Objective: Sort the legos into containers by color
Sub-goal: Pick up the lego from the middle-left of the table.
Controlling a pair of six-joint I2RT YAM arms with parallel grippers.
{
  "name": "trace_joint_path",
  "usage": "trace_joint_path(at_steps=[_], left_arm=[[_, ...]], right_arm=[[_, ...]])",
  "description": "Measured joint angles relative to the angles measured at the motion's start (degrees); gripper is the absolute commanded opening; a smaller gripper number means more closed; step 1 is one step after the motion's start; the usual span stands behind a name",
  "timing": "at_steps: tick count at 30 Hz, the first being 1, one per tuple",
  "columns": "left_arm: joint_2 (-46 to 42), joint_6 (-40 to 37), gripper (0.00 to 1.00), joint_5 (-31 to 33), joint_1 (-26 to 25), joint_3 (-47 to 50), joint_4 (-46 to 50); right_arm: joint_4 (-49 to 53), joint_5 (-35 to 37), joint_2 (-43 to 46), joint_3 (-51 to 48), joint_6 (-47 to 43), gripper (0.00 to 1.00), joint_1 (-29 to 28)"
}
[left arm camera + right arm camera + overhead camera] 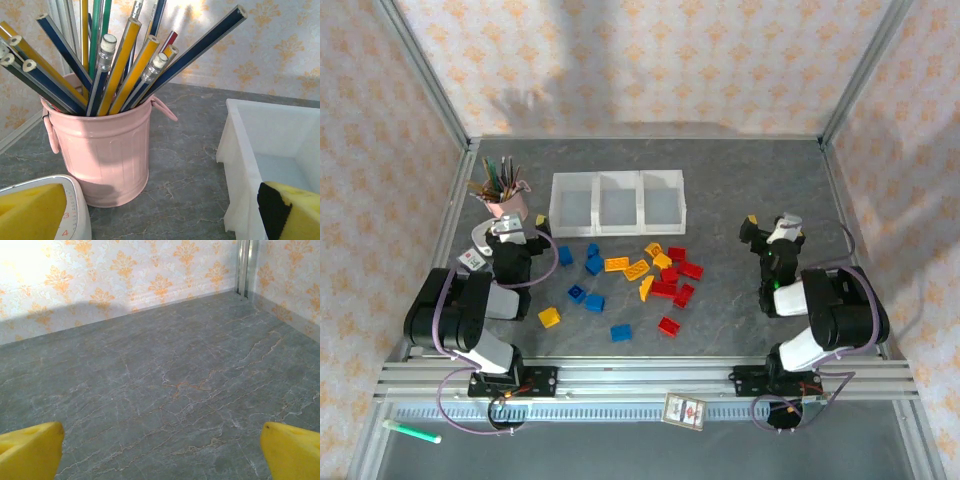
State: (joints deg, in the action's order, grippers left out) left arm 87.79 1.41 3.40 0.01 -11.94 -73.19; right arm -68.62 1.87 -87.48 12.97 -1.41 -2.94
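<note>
From above, the left gripper (512, 226) stood wide open beside the pink cup (508, 205); its wrist view showed the pencils (115, 65) close up. Legos (638, 280) lay scattered just before the containers (618, 200). The right gripper (770, 222), spread wide, faced grey table (165, 385).

1. Left wrist view: you can read the orange numerals "3" and "4" printed on the face of the white round dial (77, 210), at the lower left just beside the pink pencil bucket (107, 155). The rest of its scale is covered.
2. Top view: the card (683, 410) lying on the front rail carries a red mark and some print. It is too small for you to read.
3. Top view: the small white tag (470, 258) by the left arm shows dark and red specks, not legible.
4. Pencils (120, 60): no print can be made out.
5. The legos (616, 265) are too small for you to read any lettering.
</note>
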Motion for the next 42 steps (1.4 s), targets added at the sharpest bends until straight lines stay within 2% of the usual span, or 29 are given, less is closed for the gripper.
trace_joint_path(at_steps=[37, 42], left_arm=[[-0.02, 0.02, 0.99, 0.07, 0.0, 0.0, 0.04], [-3.74, 0.0, 0.99, 0.02, 0.0, 0.22, 0.83]], right_arm=[[0.0, 0.0, 0.0, 0.0, -0.02, 1.0, 0.0], [1.11, -1.07, 1.9, 0.0, -0.39, 1.0, 0.0]])
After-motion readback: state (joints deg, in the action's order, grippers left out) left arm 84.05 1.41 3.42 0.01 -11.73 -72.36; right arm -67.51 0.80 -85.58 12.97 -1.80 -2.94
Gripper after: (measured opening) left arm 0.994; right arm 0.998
